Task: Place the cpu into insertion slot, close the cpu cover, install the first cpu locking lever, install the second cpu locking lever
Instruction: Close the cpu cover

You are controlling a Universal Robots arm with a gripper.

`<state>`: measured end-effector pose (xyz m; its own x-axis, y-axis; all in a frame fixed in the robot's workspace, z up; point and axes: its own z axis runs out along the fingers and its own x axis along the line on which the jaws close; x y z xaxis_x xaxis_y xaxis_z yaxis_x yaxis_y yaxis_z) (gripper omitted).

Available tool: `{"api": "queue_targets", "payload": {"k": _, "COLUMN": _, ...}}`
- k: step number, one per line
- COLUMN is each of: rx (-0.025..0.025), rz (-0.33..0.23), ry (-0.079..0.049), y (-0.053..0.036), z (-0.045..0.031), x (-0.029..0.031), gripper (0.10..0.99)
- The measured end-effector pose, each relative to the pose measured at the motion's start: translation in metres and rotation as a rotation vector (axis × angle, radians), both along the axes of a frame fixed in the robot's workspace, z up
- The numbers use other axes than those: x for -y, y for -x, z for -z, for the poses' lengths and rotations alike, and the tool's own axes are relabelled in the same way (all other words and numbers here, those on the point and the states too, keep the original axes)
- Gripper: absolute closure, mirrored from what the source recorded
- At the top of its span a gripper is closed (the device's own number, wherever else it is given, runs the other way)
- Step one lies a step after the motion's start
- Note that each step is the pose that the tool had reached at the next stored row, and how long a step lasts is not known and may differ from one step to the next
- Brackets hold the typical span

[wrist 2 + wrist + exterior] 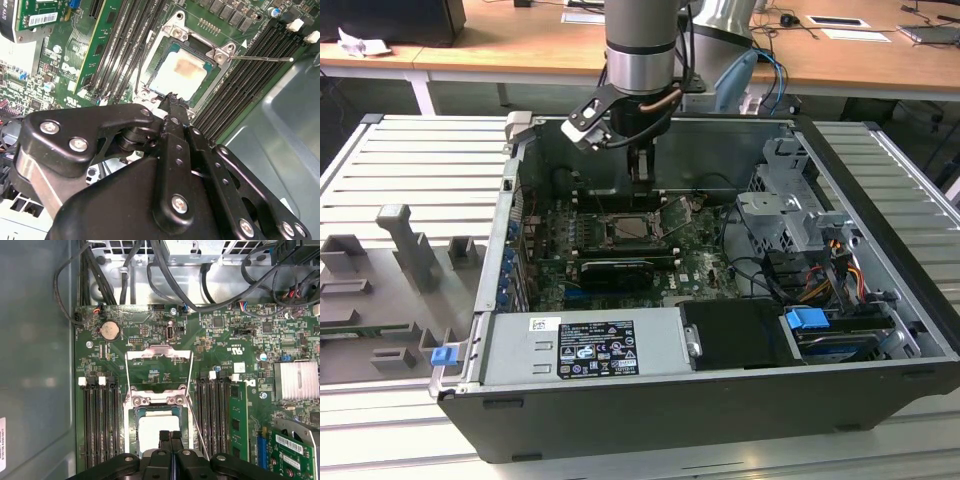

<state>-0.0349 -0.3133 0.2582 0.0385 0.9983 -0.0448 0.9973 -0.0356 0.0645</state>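
Note:
The cpu [159, 429] lies flat in the insertion slot [134, 426], its pale metal face up; the cpu [181, 75] and the slot's silver rim [175, 31] also show in the second wrist view. The cpu cover [159, 354] is swung open, away from the slot, hinged at its far edge. A thin locking lever [198, 426] runs unlatched along one side of the slot, and a lever rod [260, 58] juts out from a corner of it. My gripper [170, 436] hangs just above the cpu's near edge, fingers shut together with nothing between them. In the exterior view the gripper [640, 170] stands over the slot [632, 228].
Black memory slots [100, 425] flank the socket on both sides. A green card [239, 415] and a heatsink [296, 381] sit beside them. Cables [165, 270] hang near the case wall. The drive cage [790, 215] and the power supply [590, 345] bound the motherboard inside the case.

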Motion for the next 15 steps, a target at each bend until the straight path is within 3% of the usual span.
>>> {"api": "queue_targets", "payload": {"k": 9, "rx": -0.0003, "rz": 0.0, "ry": 0.0, "y": -0.0024, "z": 0.0, "x": 0.0, "gripper": 0.98}}
{"api": "queue_targets", "payload": {"k": 15, "rx": -0.0066, "rz": 0.0, "ry": 0.0, "y": -0.0148, "z": 0.0, "x": 0.0, "gripper": 0.98}}
